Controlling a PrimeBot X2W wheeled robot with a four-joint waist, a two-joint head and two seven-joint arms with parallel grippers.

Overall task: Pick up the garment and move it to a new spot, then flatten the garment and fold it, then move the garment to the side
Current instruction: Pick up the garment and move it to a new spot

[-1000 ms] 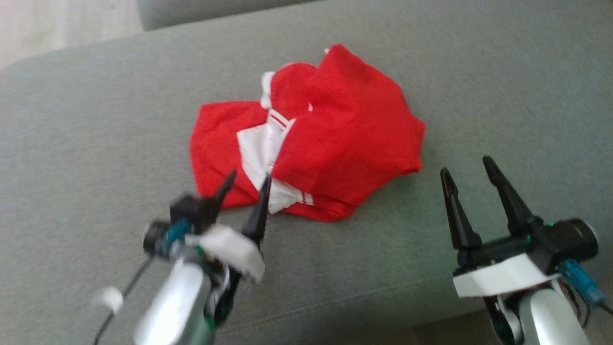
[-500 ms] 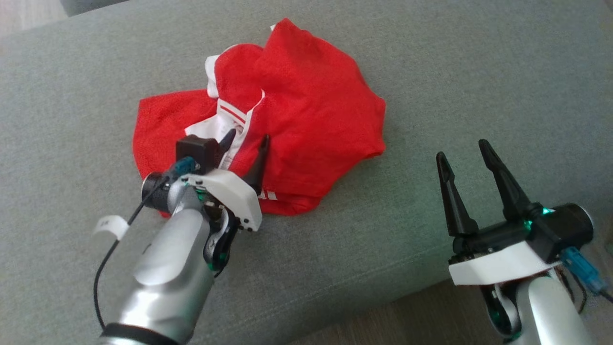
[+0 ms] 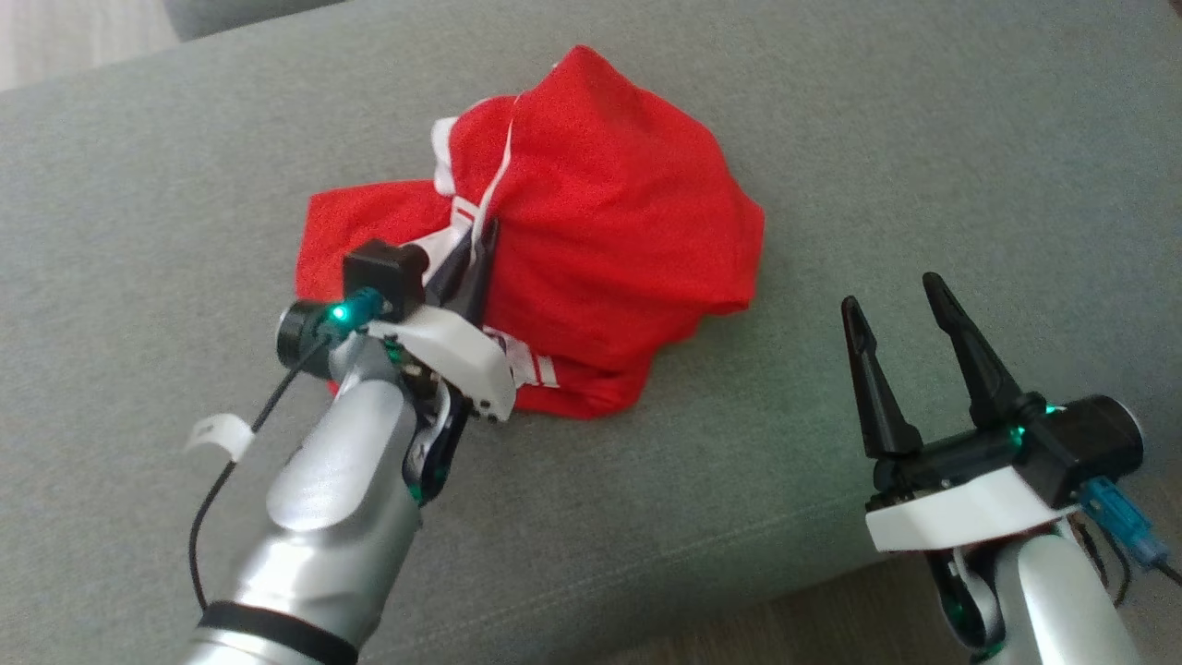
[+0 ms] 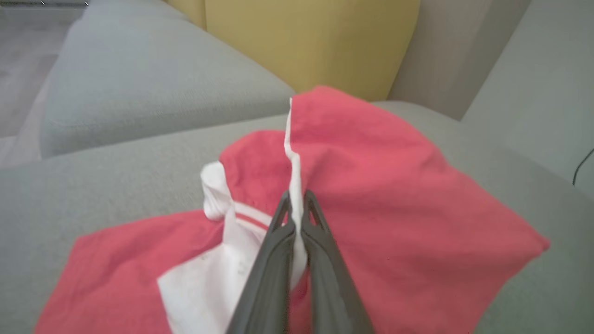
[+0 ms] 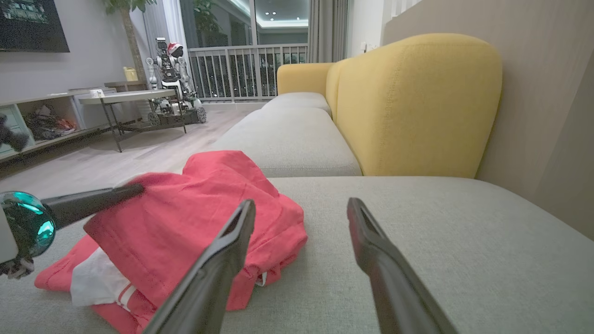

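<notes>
Right gripper (image 3: 894, 294) near front edge of sofa (image 3: 923, 139), jaws wide apart, holds nothing, beside garment (image 3: 628, 240), not touching it. Left gripper (image 3: 482, 242) pinches tight on white seam near middle of garment. Garment red and white, crumpled heap on grey sofa seat, part pulled up in peak at pinch. Yellow cushion (image 5: 417, 102) far behind. Task looks just begun: grab made, garment not yet lifted clear. Left to do: move, flatten, fold, put aside.

The left gripper (image 3: 480, 231) pinches the red garment (image 3: 619, 231) on the cushion (image 3: 923, 139); the right gripper (image 3: 891, 296) hangs spread.
</notes>
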